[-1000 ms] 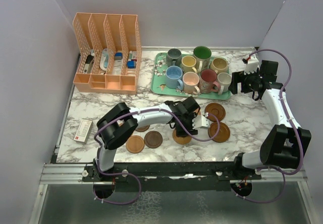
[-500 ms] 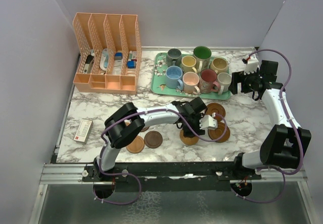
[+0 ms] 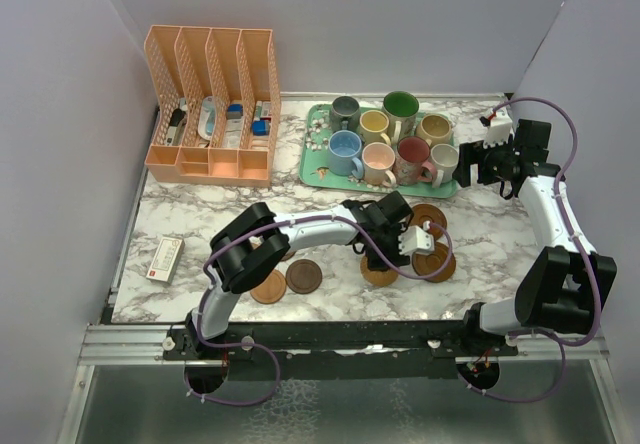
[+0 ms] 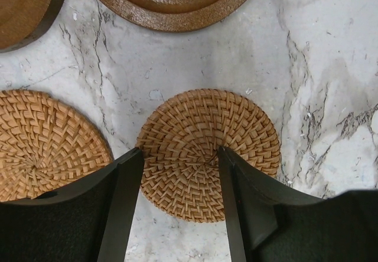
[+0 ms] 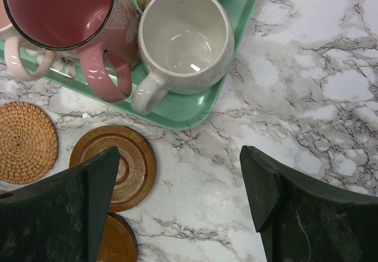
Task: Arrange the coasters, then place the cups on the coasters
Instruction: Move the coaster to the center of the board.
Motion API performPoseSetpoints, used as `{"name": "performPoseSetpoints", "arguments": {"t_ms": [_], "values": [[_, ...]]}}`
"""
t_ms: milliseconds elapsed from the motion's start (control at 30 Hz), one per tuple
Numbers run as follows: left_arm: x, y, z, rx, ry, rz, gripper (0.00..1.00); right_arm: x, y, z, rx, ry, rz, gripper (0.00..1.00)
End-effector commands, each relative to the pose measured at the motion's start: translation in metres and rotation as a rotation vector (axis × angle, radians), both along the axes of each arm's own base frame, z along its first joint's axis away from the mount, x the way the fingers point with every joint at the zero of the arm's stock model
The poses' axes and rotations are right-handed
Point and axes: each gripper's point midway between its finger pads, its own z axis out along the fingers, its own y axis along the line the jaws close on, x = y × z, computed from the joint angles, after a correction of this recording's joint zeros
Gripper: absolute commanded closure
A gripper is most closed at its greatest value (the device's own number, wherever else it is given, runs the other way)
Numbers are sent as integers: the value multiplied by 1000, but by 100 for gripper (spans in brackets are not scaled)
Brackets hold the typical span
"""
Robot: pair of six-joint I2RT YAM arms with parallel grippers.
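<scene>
Several cups stand on the teal tray (image 3: pixel 318 169), among them a dark red cup (image 5: pixel 65 14) and a cream-white cup (image 5: pixel 186 38). Coasters lie on the marble in front of the tray. A woven coaster (image 4: pixel 207 153) lies flat under my left gripper (image 4: pixel 180 151) (image 3: pixel 385 249), whose jaws stand apart, one tip at the coaster's rim and one over its middle. A second woven coaster (image 4: pixel 47 144) lies to its left and a grooved brown coaster (image 4: pixel 171 2) beyond it. My right gripper (image 5: pixel 179 151) (image 3: pixel 472 169) hangs open over bare marble beside the tray's right end.
A peach file organizer (image 3: pixel 210 104) stands at the back left. A small flat box (image 3: pixel 165 258) lies near the left edge. Two brown coasters (image 3: pixel 268 286) (image 3: pixel 304 276) rest near the front edge. Walls close in on both sides.
My left gripper has slid to the right, and the woven coaster under it has shifted right with it, toward the two brown coasters on its right. The right arm has not moved.
</scene>
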Motion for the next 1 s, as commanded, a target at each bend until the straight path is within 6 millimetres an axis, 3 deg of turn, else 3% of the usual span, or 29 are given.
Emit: {"name": "performPoseSetpoints", "arguments": {"t_ms": [0, 700, 967], "values": [[23, 0, -24, 36, -66, 36, 43, 3, -1, 1, -4, -1, 2, 16], [33, -7, -23, 27, -82, 46, 43, 3, -1, 2, -6, -4, 3, 16], [27, -9, -24, 17, -55, 35, 43, 3, -1, 2, -6, -1, 4, 16]]}}
